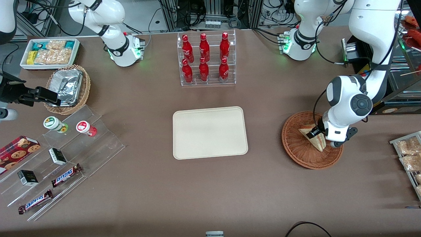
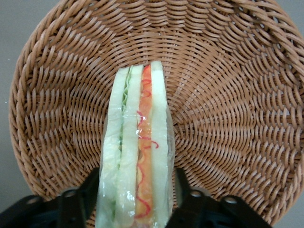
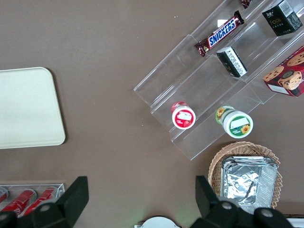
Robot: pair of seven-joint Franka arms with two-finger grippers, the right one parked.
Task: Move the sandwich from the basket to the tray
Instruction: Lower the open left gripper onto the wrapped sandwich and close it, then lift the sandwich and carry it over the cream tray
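Sandwich [image 1: 314,138] lies in the basket [image 1: 296,149] toward the working arm's end of the table, front view: a pale wedge resting across the weave, its point toward the tray [image 1: 210,132]. Gripper [image 1: 316,133] is down in the basket over the wedge, at the wide end; from here the fingers are mostly hidden by the wrist housing. Tray sits mid-table, well apart from the basket, with a rack of red bottles [image 1: 206,59] farther from the camera. Left wrist view: sandwich [image 2: 137,156] stands on edge between the two black fingers [image 2: 78,202], one on each bread face, touching or very nearly so; the jaws look closed to the width of the wedge, and I judge it gripped, though not lifted clear, since the basket [image 2: 228,95] weave is close beneath. A clear film wrap shows over the bread, so likely slippery. Bread is soft and light: it should need little force, and too hard a squeeze would crush it or push the filling out. Hold across the flat faces near the thick end seems right. Right wrist view: a large part of the tray [image 3: 28,109], shelf goods, red bottles and a basket with a foil package show; no sandwich here.
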